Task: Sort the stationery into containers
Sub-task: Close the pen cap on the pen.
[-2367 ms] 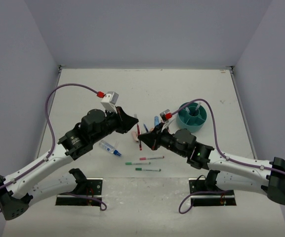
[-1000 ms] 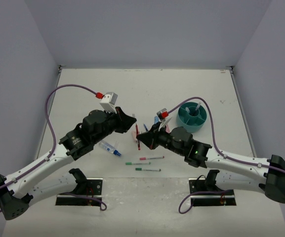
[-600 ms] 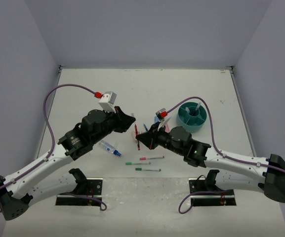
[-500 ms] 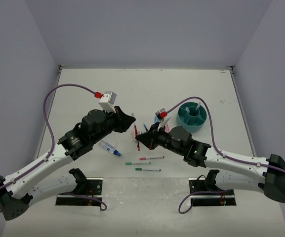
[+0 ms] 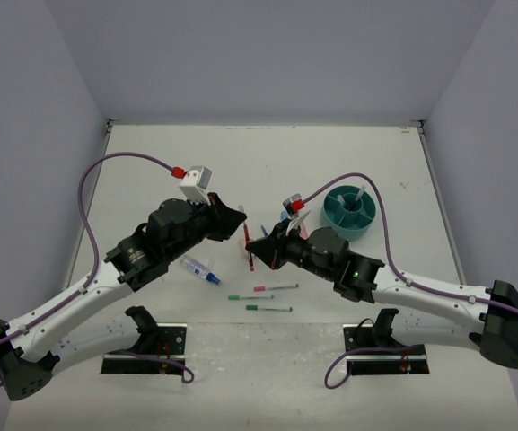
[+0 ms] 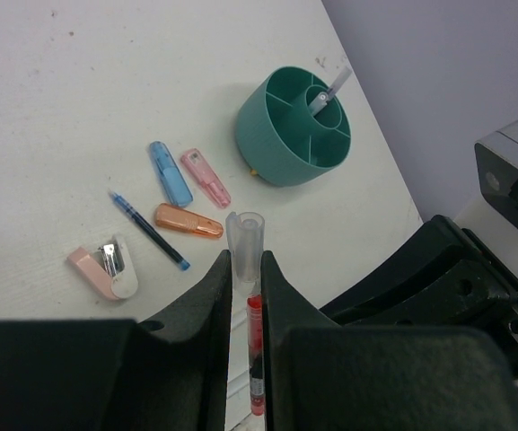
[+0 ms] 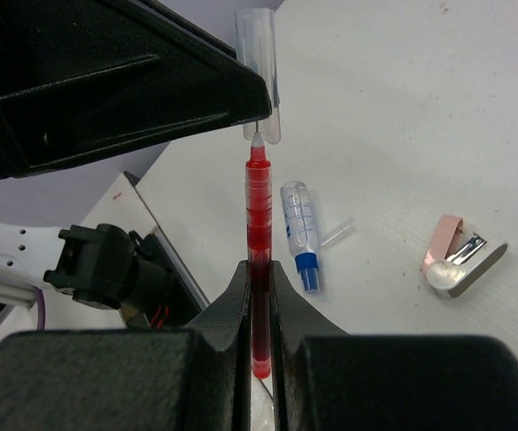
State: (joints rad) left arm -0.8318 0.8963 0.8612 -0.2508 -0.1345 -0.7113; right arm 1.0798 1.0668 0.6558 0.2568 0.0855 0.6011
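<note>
MID-TABLE MEETING: Above the middle of the white table (image 5: 267, 162), the left gripper (image 6: 245, 262) is clamped on a clear pen cap (image 6: 244, 235). The cap's open end faces the red pen (image 7: 258, 206), which the right gripper (image 7: 259, 274) pinches tight by the barrel. The pen's tip sits right at the cap's mouth, and whether it has entered cannot be told. The teal cup (image 5: 350, 212) stands to the right of the two grippers, a little farther back, with a pale stick-like item (image 6: 332, 85) leaning out of its centre compartment. On the table between cup and grippers lie a blue highlighter (image 6: 169, 172), a pink highlighter (image 6: 206, 178) and an orange highlighter (image 6: 188, 221), close together. A thin blue pen (image 6: 148, 230) and a small pink and white piece (image 6: 104, 269) lie just beside them. Nearer the arm bases, a clear blue-capped tube (image 5: 200, 269) lies on the left, just beside the left arm. To its right a pink pen (image 5: 276, 287), a green pen (image 5: 250, 296) and a second green pen (image 5: 268, 308) lie roughly parallel, apart from one another.
</note>
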